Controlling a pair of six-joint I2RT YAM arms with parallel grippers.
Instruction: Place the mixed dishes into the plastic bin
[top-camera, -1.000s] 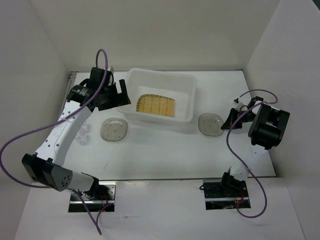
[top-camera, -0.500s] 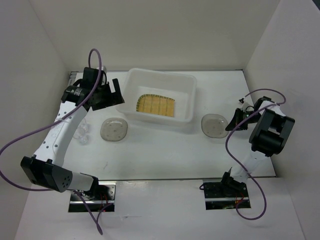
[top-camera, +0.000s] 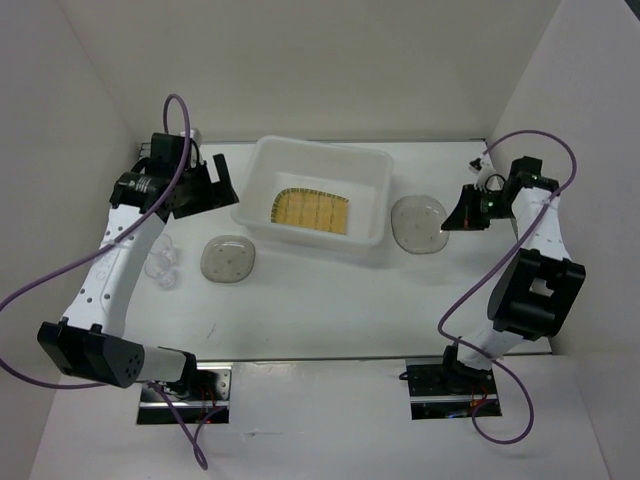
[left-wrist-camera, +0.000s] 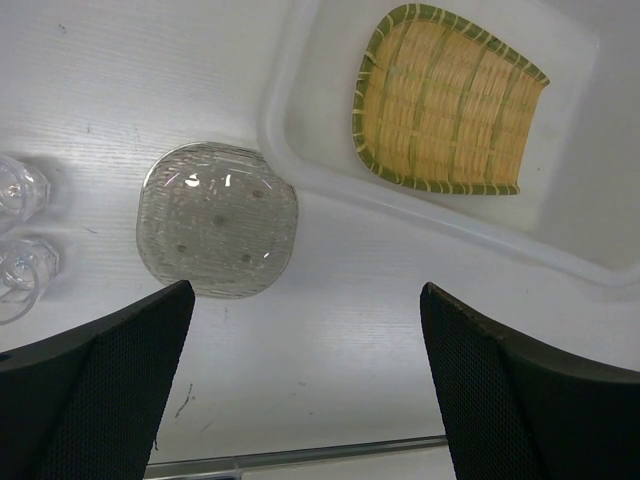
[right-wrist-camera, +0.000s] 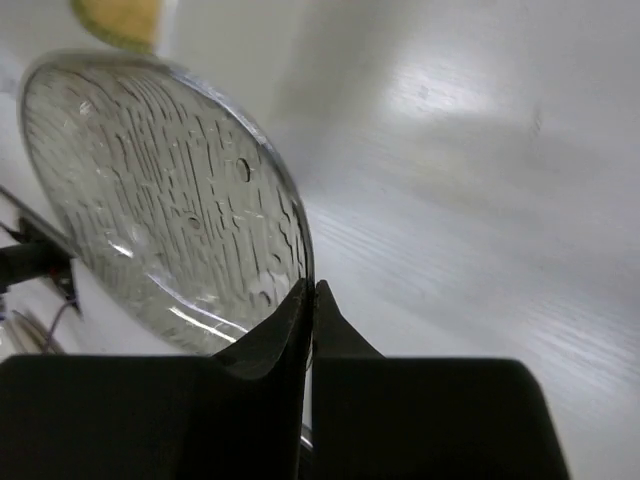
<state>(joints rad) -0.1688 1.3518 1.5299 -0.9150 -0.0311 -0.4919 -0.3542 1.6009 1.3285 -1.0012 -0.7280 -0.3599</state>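
Right gripper (right-wrist-camera: 308, 298) clamped on rim of ribbed translucent rounded-square saucer (right-wrist-camera: 150, 190), left gripper (left-wrist-camera: 305, 390) wide open, empty

Lab test booth, white table (top-camera: 330, 300), plain white panels (top-camera: 320, 70) around it

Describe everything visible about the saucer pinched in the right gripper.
The saucer is a small rounded-square dish, translucent grey-brown and glass-like, with a finely ribbed surface, a few dark dots and a shiny rim. The right gripper is shut on its rim, on the side away from the plastic bin. The saucer sits tilted just to the right of the bin, outside it, and appears to be lifted off the table. Whether it touches the bin wall cannot be told.
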